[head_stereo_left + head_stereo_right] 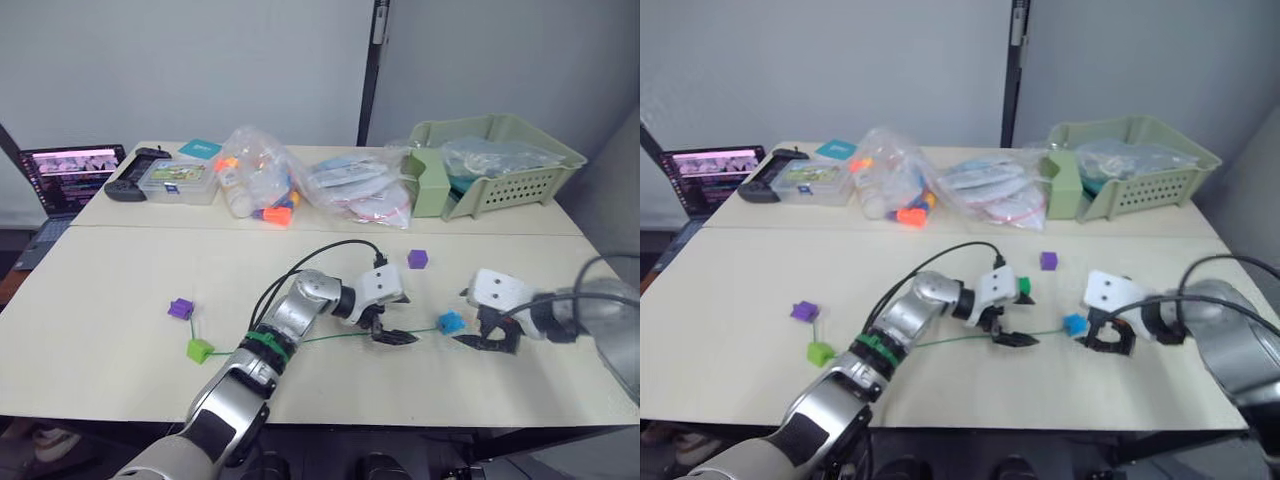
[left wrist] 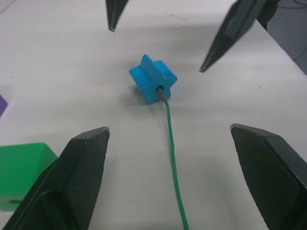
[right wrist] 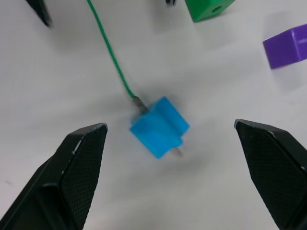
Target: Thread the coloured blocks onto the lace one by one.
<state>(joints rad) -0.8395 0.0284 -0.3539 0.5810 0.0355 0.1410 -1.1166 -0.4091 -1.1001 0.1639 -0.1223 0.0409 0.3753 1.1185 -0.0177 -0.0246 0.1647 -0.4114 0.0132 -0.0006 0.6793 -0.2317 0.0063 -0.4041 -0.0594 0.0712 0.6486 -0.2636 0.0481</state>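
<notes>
One blue block (image 3: 159, 127) lies on the surface (image 1: 120, 300) between two wide-open, empty claws — left claw (image 1: 393, 337), right claw (image 1: 487, 343) — the lace (image 2: 171, 153) tip already poking through; light and skittish, best pinched across its flat sides.

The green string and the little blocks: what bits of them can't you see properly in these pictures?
- Thin green cord lace: left wrist view, cut off by the picture's edge; its far end is out of sight.
- Small blue star-shaped block: the lace section inside it is hidden.
- Dark green cube: right eye view, mostly hidden behind the left hand.
- Lime green cube: too small to tell whether the lace runs through it.
</notes>
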